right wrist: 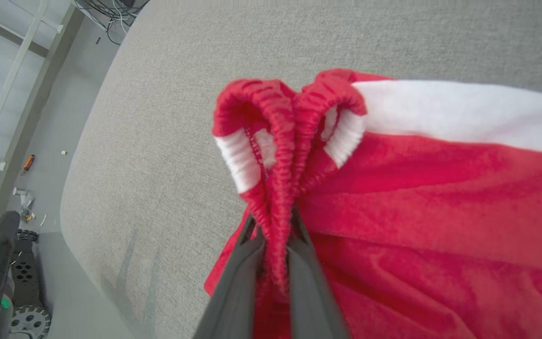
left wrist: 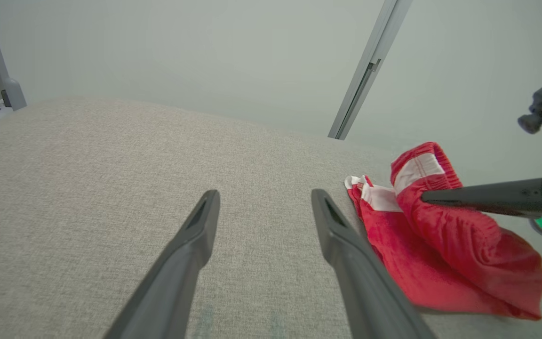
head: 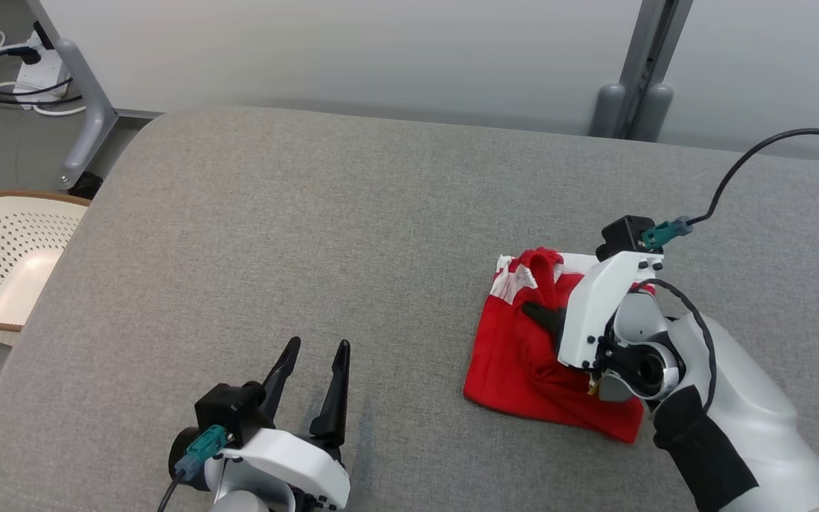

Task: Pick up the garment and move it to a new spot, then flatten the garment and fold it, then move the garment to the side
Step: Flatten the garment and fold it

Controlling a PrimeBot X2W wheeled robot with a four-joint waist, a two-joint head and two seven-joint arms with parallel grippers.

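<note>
Right gripper (right wrist: 274, 235) pinches the waistband (right wrist: 280, 141) of the partly folded red-and-white shorts (head: 523, 355) lying right on the grey cushion (head: 310, 249); left gripper (head: 318, 345) gapes empty; likely mid-fold, with the rest of the folding and side move outstanding.

— Bright enough?
— Yes, even and soft. The grey surface (head: 324, 235) is lit flat, with a faint shadow under the near edge of the garment (head: 516, 355).
— Any blur?
— The wrist views bend at their edges: the surface's far rim curves, and cloth nearest the right wrist lens looks soft.
</note>
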